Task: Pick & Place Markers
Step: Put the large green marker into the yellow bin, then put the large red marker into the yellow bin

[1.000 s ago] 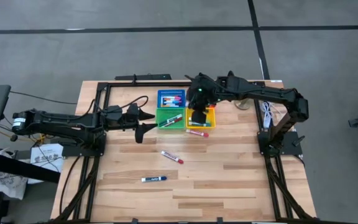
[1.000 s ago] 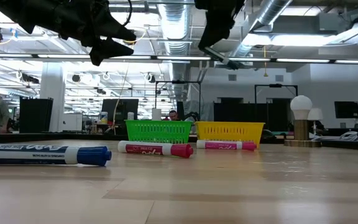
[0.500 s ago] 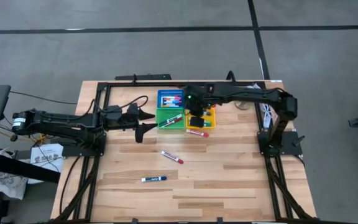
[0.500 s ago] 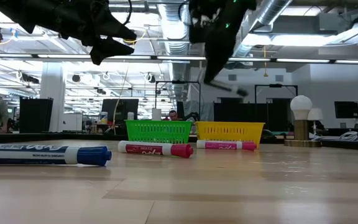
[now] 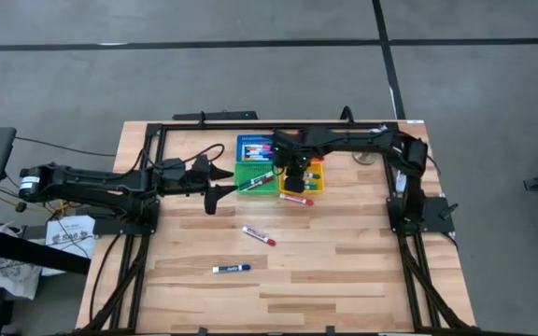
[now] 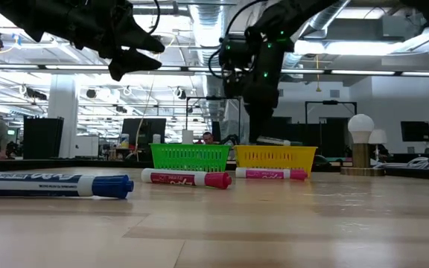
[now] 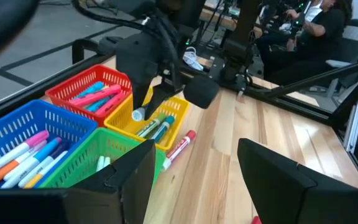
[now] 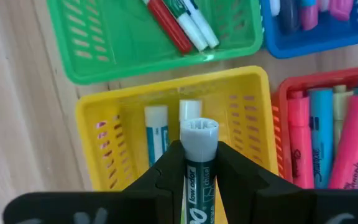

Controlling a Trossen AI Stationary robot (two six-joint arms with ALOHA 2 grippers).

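Marker (image 8: pixel 199 163) pinched mid-barrel by right gripper (image 8: pixel 191 171) over yellow basket (image 8: pixel 244 99); light, rigid, smooth plastic, probably slippery. Left gripper (image 5: pixel 215 185) idle, spread wide.

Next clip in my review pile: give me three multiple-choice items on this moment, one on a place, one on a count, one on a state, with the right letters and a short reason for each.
1. Which basket is the right end effector over?
A. yellow basket
B. blue basket
C. red basket

2. How many markers lie loose on the table outside the baskets?
A. one
B. three
C. six

3. What is the state of the left end effector?
A. shut on a marker
B. open and empty
C. inside the green basket

Key: 1 A, the right wrist view looks down into the yellow basket; 2 B, the high view shows a blue-capped marker, a red-capped marker and a pink-capped marker on the wood; 3 B, its fingers stand apart with nothing between them, short of the green basket.
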